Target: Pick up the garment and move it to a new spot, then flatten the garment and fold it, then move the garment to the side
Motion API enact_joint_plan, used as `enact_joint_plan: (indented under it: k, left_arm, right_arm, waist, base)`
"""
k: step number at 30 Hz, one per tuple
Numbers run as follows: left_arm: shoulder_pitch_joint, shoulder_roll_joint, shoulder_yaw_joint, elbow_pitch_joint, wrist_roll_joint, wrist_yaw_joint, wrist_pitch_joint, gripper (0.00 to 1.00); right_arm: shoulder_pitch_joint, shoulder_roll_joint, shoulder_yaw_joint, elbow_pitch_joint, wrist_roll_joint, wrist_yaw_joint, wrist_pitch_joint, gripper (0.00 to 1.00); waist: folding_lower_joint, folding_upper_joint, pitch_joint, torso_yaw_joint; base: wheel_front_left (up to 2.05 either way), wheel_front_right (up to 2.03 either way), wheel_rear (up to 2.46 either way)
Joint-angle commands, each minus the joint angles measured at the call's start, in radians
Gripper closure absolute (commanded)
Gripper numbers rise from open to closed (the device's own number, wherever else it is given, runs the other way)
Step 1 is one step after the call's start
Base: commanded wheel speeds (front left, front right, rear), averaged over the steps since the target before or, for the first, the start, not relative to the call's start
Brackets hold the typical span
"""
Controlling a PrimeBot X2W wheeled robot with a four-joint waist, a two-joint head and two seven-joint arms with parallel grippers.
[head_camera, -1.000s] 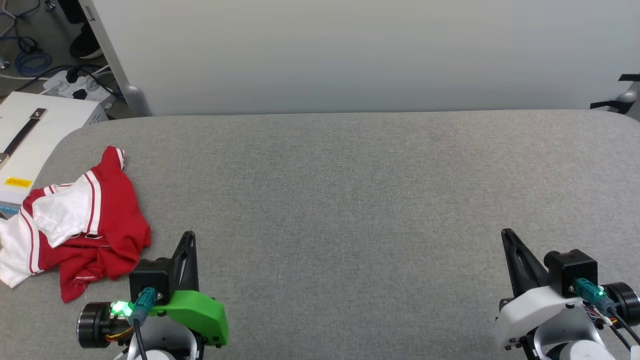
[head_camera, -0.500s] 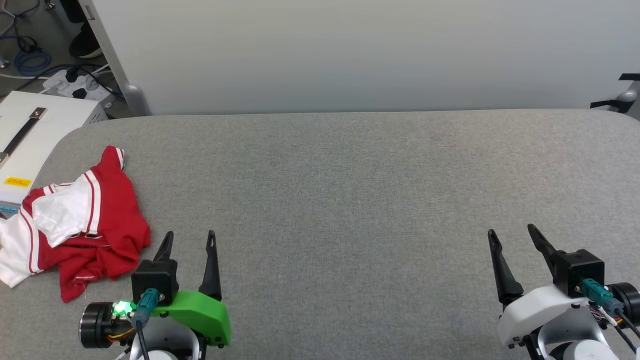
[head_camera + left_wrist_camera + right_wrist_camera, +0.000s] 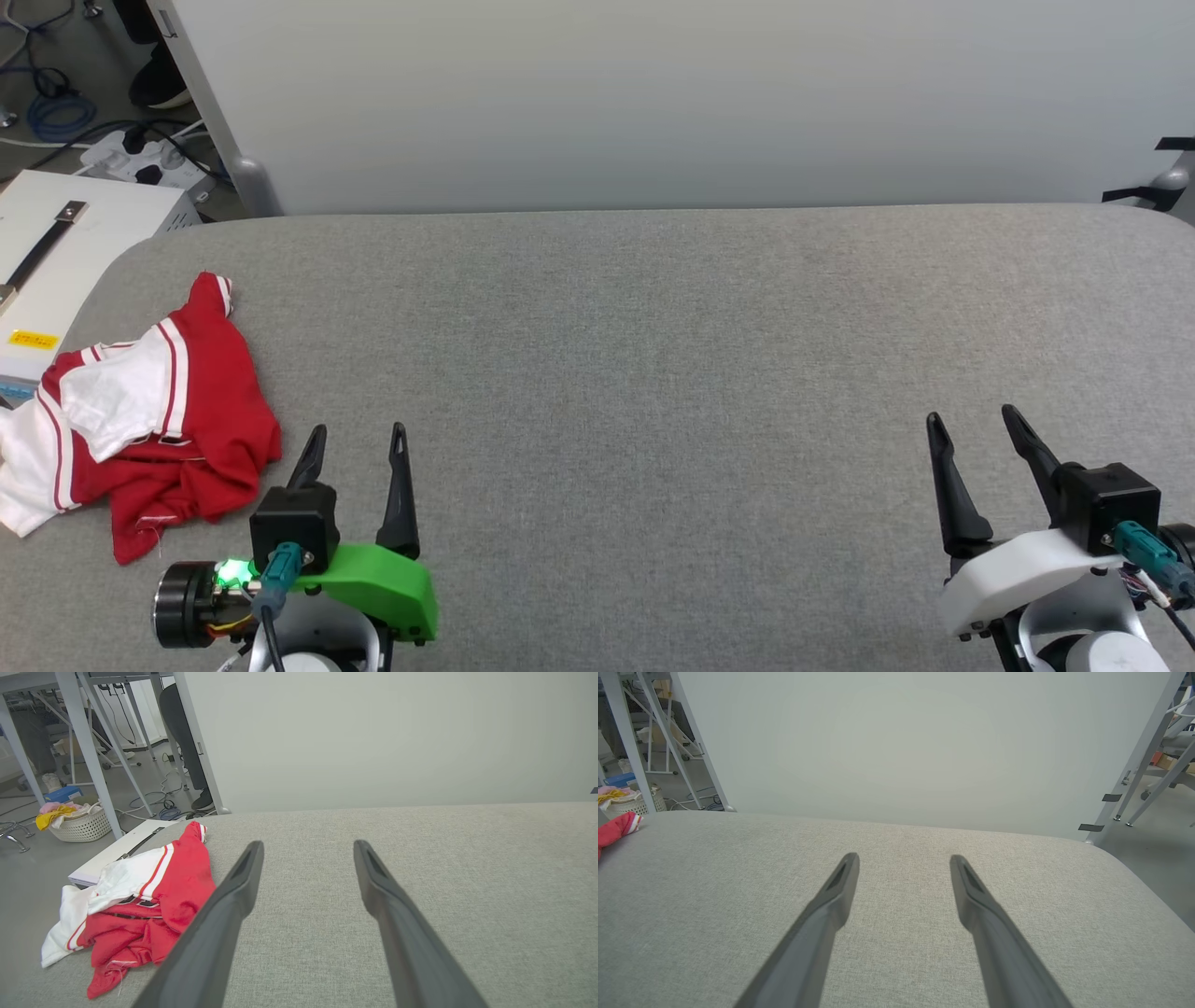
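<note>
The garment (image 3: 159, 415) lies crumpled at the left edge of the grey table (image 3: 653, 373), red with white sleeves and striped trim, one white part hanging over the edge. The left wrist view has the garment (image 3: 140, 900) left of my fingers. My left gripper (image 3: 358, 434) is open just right of the garment, apart from it, with nothing between its fingers. My right gripper (image 3: 971, 415) is open and empty over the table's right front. In the right wrist view a red tip of the garment (image 3: 616, 828) peeks in at the far left.
A white box (image 3: 56, 252) stands beside the table's left edge, with cables and a power strip (image 3: 140, 159) on the floor behind it. A pale wall panel (image 3: 653, 103) runs along the table's far edge. A basket of cloths (image 3: 79, 821) sits on the floor.
Both grippers have gone from shut to open. The right gripper has shifted slightly right and forward; the left has barely moved. The garment lies as before.
</note>
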Motion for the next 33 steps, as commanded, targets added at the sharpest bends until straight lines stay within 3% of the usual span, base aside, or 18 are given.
enact_joint_plan:
  k: [1,33]
  left_arm:
    - [-0.006,-0.001,-0.005,-0.004,-0.002,0.009,-0.011,0.00]
    - [0.001,-0.002,-0.045,-0.021,-0.009,0.043,-0.077,0.00]
  right_arm:
    - [0.008,0.000,-0.004,-0.010,0.017,0.000,-0.012,0.00]
    - [0.046,0.001,-0.007,-0.061,0.057,0.000,-0.077,0.00]
  waist:
    - [0.0000,0.0000,-0.001,0.000]
    - [0.0000,0.0000,-0.001,0.003]
  base:
    - [0.00,0.00,0.00]
    - [0.00,0.00,0.00]
